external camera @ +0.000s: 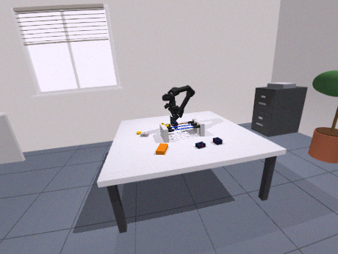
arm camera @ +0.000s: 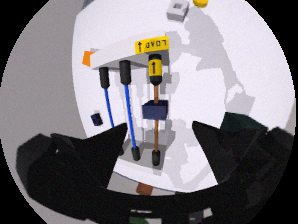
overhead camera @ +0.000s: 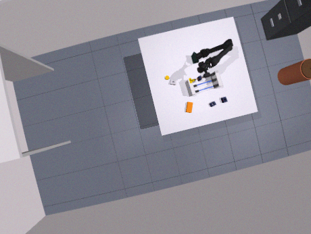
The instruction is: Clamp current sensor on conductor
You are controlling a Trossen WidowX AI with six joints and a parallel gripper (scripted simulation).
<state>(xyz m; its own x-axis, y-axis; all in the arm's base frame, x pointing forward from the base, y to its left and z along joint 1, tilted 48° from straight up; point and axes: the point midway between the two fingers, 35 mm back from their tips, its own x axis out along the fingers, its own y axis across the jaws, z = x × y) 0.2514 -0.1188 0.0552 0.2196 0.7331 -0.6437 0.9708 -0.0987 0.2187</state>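
Gripper (arm camera: 160, 124) opened wide, with nothing held between its fingers. The dark-blue current sensor (arm camera: 152, 110) is seated around the copper-coloured LOAD conductor (arm camera: 156, 134), apart from both fingertips. The yellow LOAD marker (arm camera: 152, 45) is mounted at one end of the rack (arm camera: 116, 53) (external camera: 202, 129). Beside that conductor, two blue conductors (arm camera: 129, 112) are carried. An orange block (overhead camera: 189, 107) (external camera: 162, 149) is placed on the tabletop (overhead camera: 176, 122) (external camera: 128, 165). Whether the sensor is latched cannot be told.
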